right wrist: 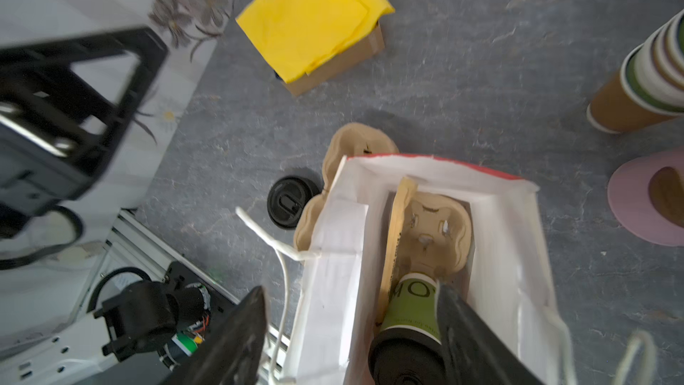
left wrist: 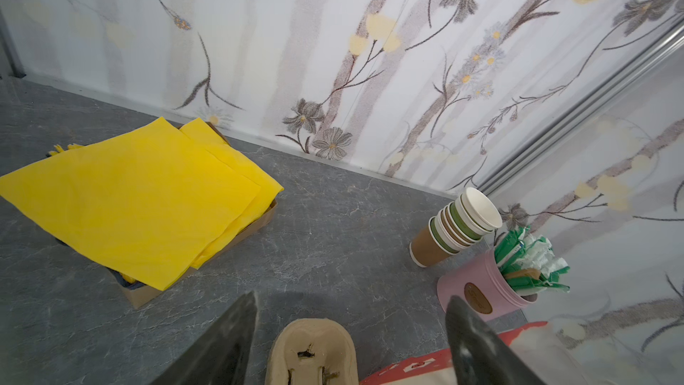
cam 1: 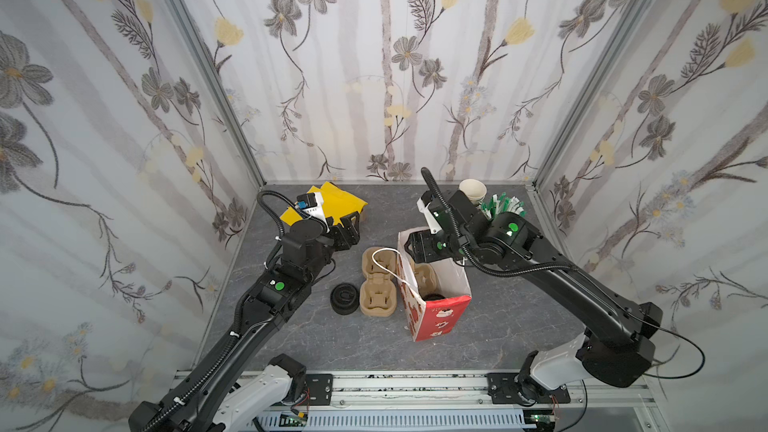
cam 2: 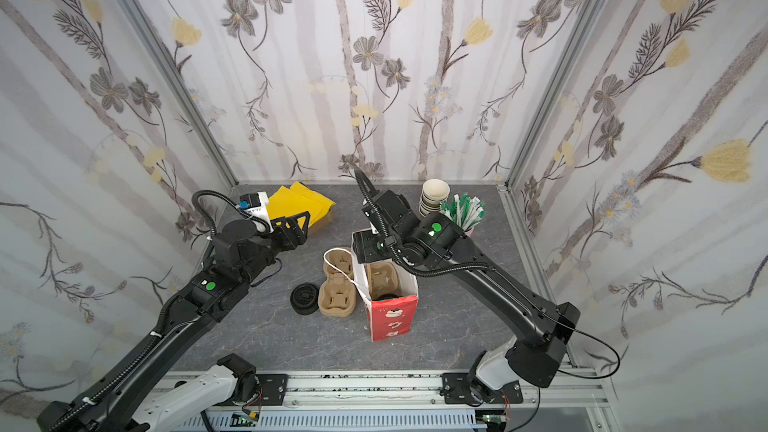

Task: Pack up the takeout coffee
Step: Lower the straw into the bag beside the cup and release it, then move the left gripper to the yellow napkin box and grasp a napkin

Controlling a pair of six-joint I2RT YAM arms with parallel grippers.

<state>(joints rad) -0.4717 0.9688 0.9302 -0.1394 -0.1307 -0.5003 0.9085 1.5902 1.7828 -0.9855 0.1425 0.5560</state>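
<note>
The takeout coffee [right wrist: 409,309], a green paper cup with a black lid, sits in a pulp carrier [right wrist: 438,227] inside the red and white paper bag [right wrist: 514,224]. In both top views only its black lid [cam 1: 434,297] [cam 2: 386,297] shows in the bag [cam 1: 441,320] [cam 2: 392,320]. My right gripper [right wrist: 351,290] [cam 1: 411,248] hangs open over the bag's mouth. One finger is beside the cup and the other is outside the bag's wall. My left gripper [left wrist: 351,298] [cam 1: 352,228] is open and holds nothing, off to the left above the table.
A second pulp carrier [cam 1: 376,284] [left wrist: 311,350] and a short pile of black lids [cam 1: 344,297] [right wrist: 288,201] lie left of the bag. Yellow napkins in a cardboard box [cam 1: 332,201] [left wrist: 148,198] are at the back left. Stacked cups [cam 1: 472,191] [left wrist: 459,227] and a pink tub of sachets [left wrist: 481,290] stand back right.
</note>
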